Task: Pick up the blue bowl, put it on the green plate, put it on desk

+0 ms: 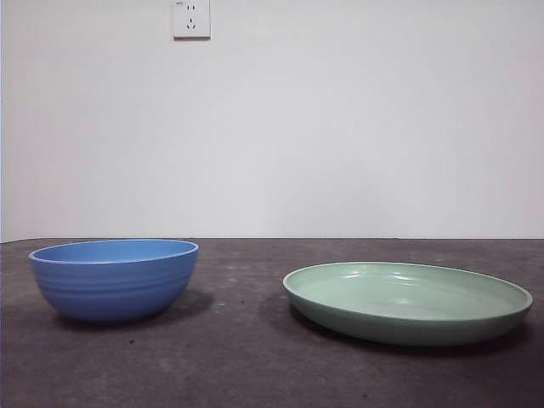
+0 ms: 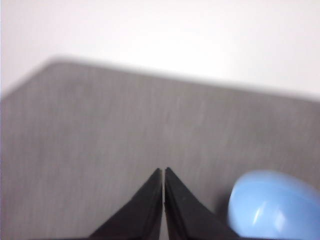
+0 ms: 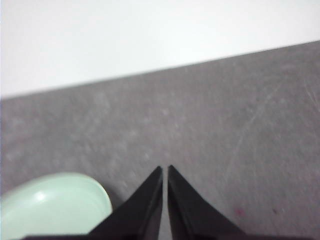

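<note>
On the table (image 1: 246, 340), the blue bowl (image 1: 114, 279) sat apart from the green plate (image 1: 408, 302), not yet lifted; both hands, left hand (image 2: 164, 172) and right hand (image 3: 165, 171), were pressed closed and held nothing.

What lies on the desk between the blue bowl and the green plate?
Nothing: in the front view only bare desk separates the blue bowl from the green plate.

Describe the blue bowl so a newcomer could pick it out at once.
Start at the white wall socket and drop to the desk. Just left of that line stands the blue bowl, apart from the green plate on the right. It is the deeper, narrower dish, medium blue with faint ridges round its wall.
</note>
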